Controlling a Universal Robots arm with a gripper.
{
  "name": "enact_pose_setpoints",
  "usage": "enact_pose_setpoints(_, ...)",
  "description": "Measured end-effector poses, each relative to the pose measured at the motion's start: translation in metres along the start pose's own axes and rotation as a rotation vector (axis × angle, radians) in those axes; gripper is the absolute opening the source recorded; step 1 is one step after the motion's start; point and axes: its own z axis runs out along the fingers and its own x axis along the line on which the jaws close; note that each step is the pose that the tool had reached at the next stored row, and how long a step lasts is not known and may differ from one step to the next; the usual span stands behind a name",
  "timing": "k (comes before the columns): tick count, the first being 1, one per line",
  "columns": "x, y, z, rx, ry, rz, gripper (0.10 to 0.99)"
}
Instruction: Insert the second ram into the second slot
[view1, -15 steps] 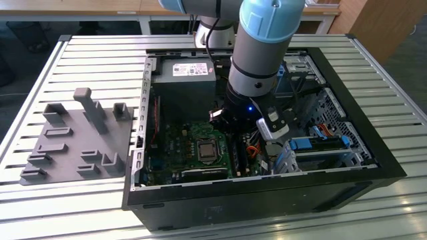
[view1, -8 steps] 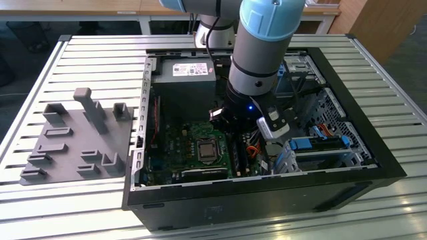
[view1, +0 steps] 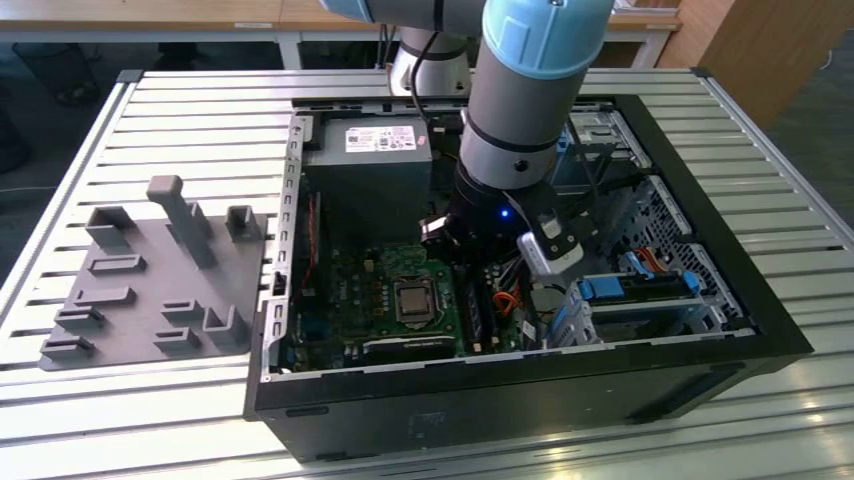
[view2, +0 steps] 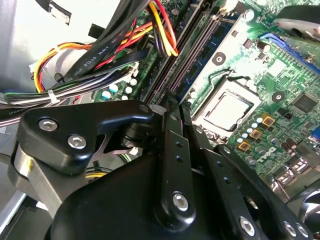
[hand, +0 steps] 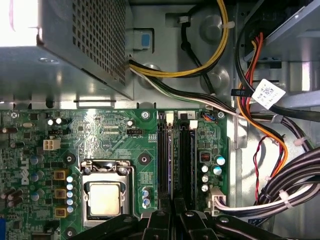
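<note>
Fingers (hand: 159, 223) almost closed with a narrow gap, pinching the second ram (hand: 171, 160) by its edge; ram stands edge-on along the memory slots (hand: 184, 160) on the motherboard (hand: 115, 132), whether seated cannot tell; CPU socket (hand: 105, 197) just beside the slots; cable bundle (hand: 295, 175) on their other side; all inside the open PC case (view1: 534, 420) on the slatted desk (view1: 80, 150); grey fixture tray (view1: 147, 290) beside the case.

A printed white label (view1: 384, 138) is seen on the power supply (view1: 350, 165) at the far end of the case. In the first wrist view a white tag (hand: 268, 93) with a printed code is carried on the cables (hand: 292, 172), and pale lettering (hand: 24, 161) on the motherboard (hand: 115, 135); none can be read reliably.
</note>
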Motion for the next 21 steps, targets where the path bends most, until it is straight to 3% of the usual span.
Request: enact_pose_setpoints(21, -0.0002, 0.0018, 0.0065, -0.004, 0.0, -0.001, 0.137)
